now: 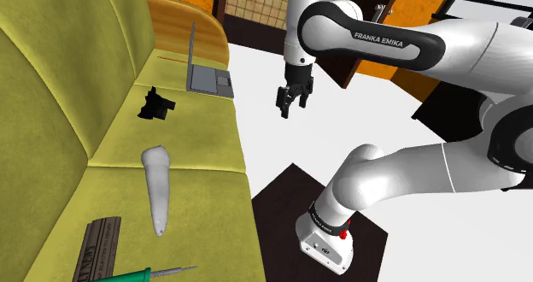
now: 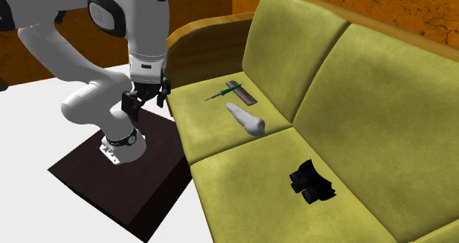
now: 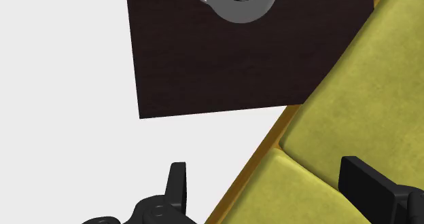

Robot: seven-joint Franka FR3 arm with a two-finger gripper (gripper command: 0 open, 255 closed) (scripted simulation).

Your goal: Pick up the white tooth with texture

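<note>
The tooth (image 1: 156,186) lies well apart from your hand, so work outward from the stand. Nearest you, the gripper (image 1: 290,101) hangs empty with its fingers (image 3: 177,183) spread wide. It is above the front edge of the yellow-green sofa (image 1: 205,139), partly over white floor.

Carry the hand across that edge and onto the seat cushion. Turn the wrist so the fingers straddle the tooth's short width, not its length. I'd aim for the thicker half, where there is more to clasp. The cushion looks soft, so you can probably come down low before closing.

The tooth itself is long and pale grey-white, lying flat on the seat near the seam between two cushions. It is broad and rounded at one end and tapers to a blunt tip at the other, with a faintly mottled surface.

Past the tip, a green-handled tool (image 1: 145,274) lies near, so keep your approach off that end.
</note>
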